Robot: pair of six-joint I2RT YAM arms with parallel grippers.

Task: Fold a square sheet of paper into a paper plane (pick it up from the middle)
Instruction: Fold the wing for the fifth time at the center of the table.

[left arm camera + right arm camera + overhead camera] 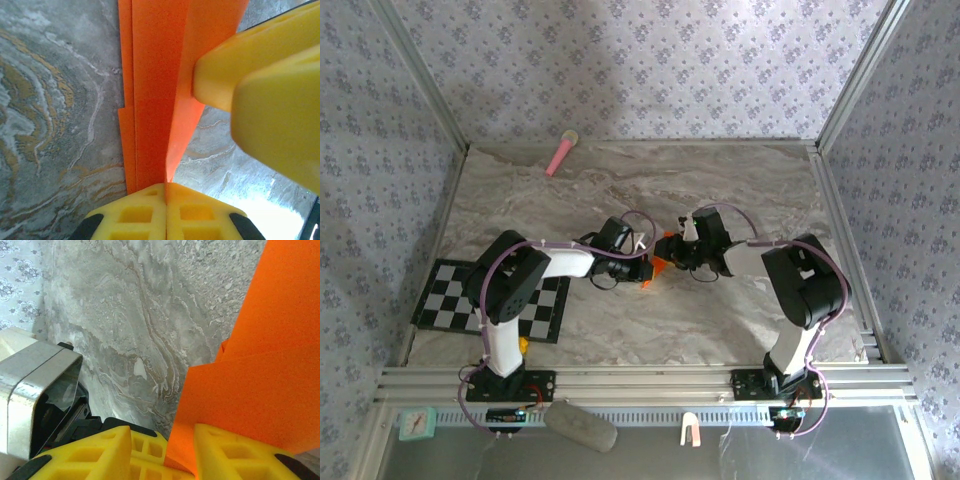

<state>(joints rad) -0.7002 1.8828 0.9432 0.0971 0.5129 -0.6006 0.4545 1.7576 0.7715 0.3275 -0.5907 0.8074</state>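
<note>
The thin, bright orange paper (657, 266), already creased into a narrower strip of several layers, is found near the middle of the grey marble-patterned bench (740, 180), between the two wrists. One end is pinched by the left gripper (166, 186), whose yellow jaws are closed flat on the stacked layers right where a crease runs in. In the left wrist view one flap is seen standing up from the rest of the strip. The right gripper (172, 436) is brought in beside it, and one of its fingers (225, 75) is pressed against the flap's outer face. In the right wrist view the paper passes down into the gap between the right jaws, which stand partly apart. Whether the sheet is truly clamped there or only touched on one side cannot be told. The step in hand is judged to be the folding over of this flap. For that to be done well, the left pinch should be used as a firm anchor. Stepped edges are visible along the strip's side, so the layers appear slightly offset and further sliding should be avoided. The flap should be swung about its crease, low and slowly, with pressure begun near the left jaws and run outward so that a straight line is formed. Such thin paper is likely to buckle if pushed end-on, so a light tension is to be preferred.
</note>
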